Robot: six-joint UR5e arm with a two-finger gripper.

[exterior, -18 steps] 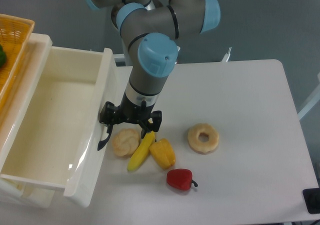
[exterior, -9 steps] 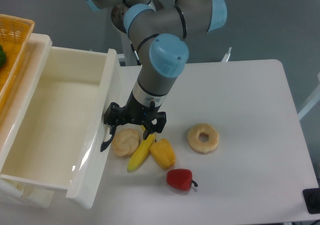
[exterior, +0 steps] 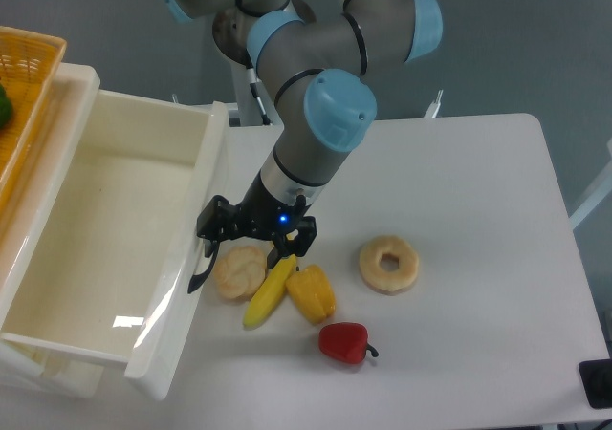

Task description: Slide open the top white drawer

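The white bench (exterior: pixel 478 258) fills the right and lower part of the view. At its left edge the top drawer (exterior: pixel 105 248) stands pulled well out, a deep cream-white box with a bare, glossy inside, its front panel running down the frame from beside the arm's base to the lower left. Above and left of it sits the cabinet top with a yellow woven basket (exterior: pixel 24 86) on it, something green just showing at the frame's left edge.

The arm (exterior: pixel 316 115), grey with light-blue caps, reaches down from the top of the view and leans toward the drawer front. Its gripper (exterior: pixel 212 244) sits just to the right of the drawer's front panel, at about the panel's middle, right at the curved black handle (exterior: pixel 201 272), which juts out from the panel below the left finger. The fingers appear to sit at the handle, but they are open, not clamped on it. A small blue light glows on the gripper body.

Near the gripper, on the bench, lie a pale round bun (exterior: pixel 239 271), a banana (exterior: pixel 271 291) touching it, and a yellow pepper (exterior: pixel 312 294) against the banana. A ring doughnut (exterior: pixel 389 264) lies apart to the right, and a red pepper (exterior: pixel 344 342) lies nearer the front edge.
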